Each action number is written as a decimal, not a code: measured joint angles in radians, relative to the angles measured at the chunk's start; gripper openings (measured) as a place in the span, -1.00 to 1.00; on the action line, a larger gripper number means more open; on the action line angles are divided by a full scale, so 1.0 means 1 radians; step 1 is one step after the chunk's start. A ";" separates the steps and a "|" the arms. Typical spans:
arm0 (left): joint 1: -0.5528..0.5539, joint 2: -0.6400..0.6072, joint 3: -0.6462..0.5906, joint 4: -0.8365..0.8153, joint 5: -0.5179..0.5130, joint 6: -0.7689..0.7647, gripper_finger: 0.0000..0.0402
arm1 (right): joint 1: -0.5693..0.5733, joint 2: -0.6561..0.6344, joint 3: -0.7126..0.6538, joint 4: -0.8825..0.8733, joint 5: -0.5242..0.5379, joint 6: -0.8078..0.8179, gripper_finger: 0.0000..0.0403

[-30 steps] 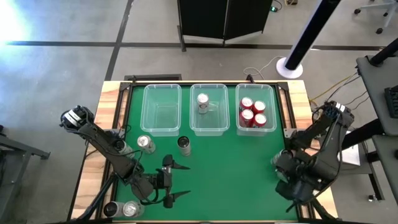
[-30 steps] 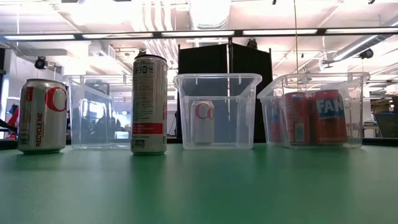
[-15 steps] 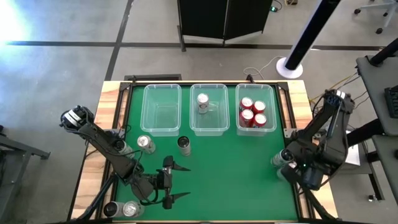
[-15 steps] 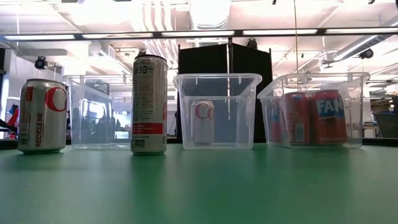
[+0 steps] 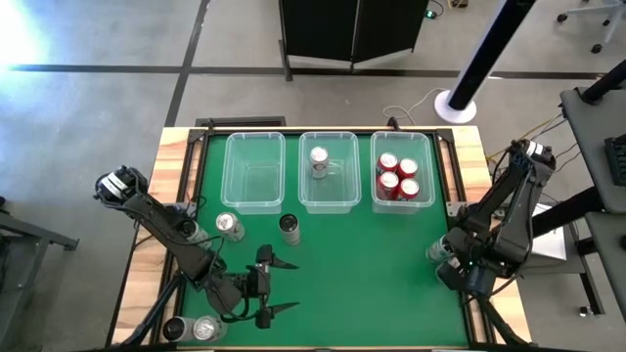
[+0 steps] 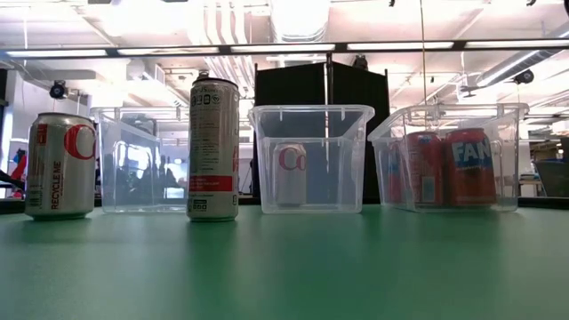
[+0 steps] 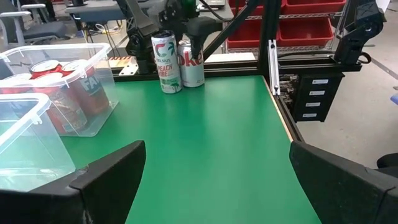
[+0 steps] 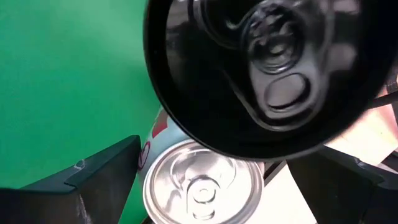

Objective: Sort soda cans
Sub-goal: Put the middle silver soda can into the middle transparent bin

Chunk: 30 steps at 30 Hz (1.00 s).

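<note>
A green counter (image 5: 333, 274) is seen from above, with three clear plastic bins along its far edge. The left bin (image 5: 254, 172) holds nothing, the middle bin (image 5: 328, 172) holds one silver-white can (image 5: 319, 161), and the right bin (image 5: 402, 172) holds four red cans (image 5: 398, 177). Still unsorted, a silver-white can (image 5: 228, 226) and a tall slim can (image 5: 290, 228) stand just in front of the left and middle bins, and two more cans (image 5: 192, 329) sit at the counter's near left corner. The left gripper (image 5: 269, 286) waits low over the near left of the counter with its jaws wide apart and holding nothing. The right gripper (image 5: 460, 266) hangs over two cans (image 7: 178, 61) at the counter's right edge, a black-topped can (image 8: 261, 68) filling its wrist view with a silver-topped can (image 8: 202, 180) just beside it. Its jaws are spread apart, and contact with either can cannot be made out. Because the two cans stand touching or nearly so, a jaw could well catch the neighbouring can and tip it off the nearby edge.
</note>
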 joint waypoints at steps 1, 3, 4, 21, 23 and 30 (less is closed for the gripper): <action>0.000 0.000 0.000 0.000 0.000 0.000 0.90 | 0.000 0.003 -0.006 0.010 -0.005 0.000 0.91; 0.000 0.000 0.000 0.000 0.000 0.000 0.90 | 0.000 0.005 -0.023 0.052 -0.026 -0.006 0.91; 0.000 0.000 0.000 0.000 0.000 0.000 0.90 | 0.000 0.005 -0.032 0.074 -0.035 -0.009 0.91; 0.000 0.000 0.000 0.001 0.000 -0.001 0.90 | 0.000 0.033 -0.020 0.287 -0.117 -0.002 0.45; 0.000 0.000 0.000 0.000 0.000 -0.007 0.90 | 0.000 0.066 0.027 0.283 -0.116 -0.012 0.45; 0.000 0.000 0.000 -0.001 0.000 -0.018 0.90 | -0.044 0.266 0.293 0.275 -0.095 -0.200 0.45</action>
